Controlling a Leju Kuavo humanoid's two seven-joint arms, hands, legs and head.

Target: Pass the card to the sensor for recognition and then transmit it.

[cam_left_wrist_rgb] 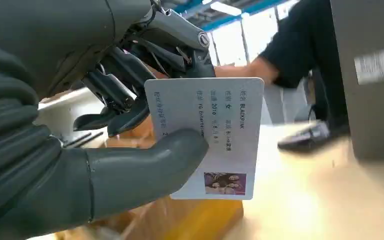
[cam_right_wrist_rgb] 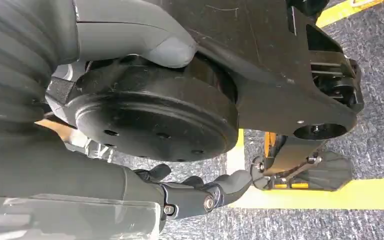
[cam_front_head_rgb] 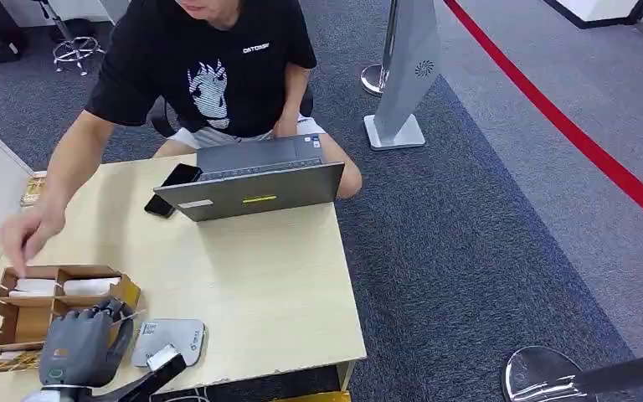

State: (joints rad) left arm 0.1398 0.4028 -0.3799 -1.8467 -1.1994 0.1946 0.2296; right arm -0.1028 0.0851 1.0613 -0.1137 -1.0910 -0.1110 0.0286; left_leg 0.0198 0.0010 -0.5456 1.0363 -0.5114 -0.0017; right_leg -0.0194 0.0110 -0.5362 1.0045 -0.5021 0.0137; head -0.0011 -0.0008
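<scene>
The white card (cam_left_wrist_rgb: 215, 130), printed with text and a small photo, is pinched between my left hand's (cam_left_wrist_rgb: 105, 170) thumb and dark fingers. In the head view my left hand (cam_front_head_rgb: 84, 339) hovers at the table's near left corner. It is over the edge of a wooden compartment box (cam_front_head_rgb: 17, 322) and just left of the flat grey sensor (cam_front_head_rgb: 170, 339). My right hand (cam_right_wrist_rgb: 130, 185) hangs beside my body above the carpet, fingers apart and holding nothing.
A person in a black shirt (cam_front_head_rgb: 209, 67) sits across the table, one hand (cam_front_head_rgb: 29, 234) reaching over the wooden box. A grey laptop (cam_front_head_rgb: 255, 188) and a phone (cam_front_head_rgb: 180, 175) lie at the far side. A stanchion base (cam_front_head_rgb: 544, 373) stands right of the table.
</scene>
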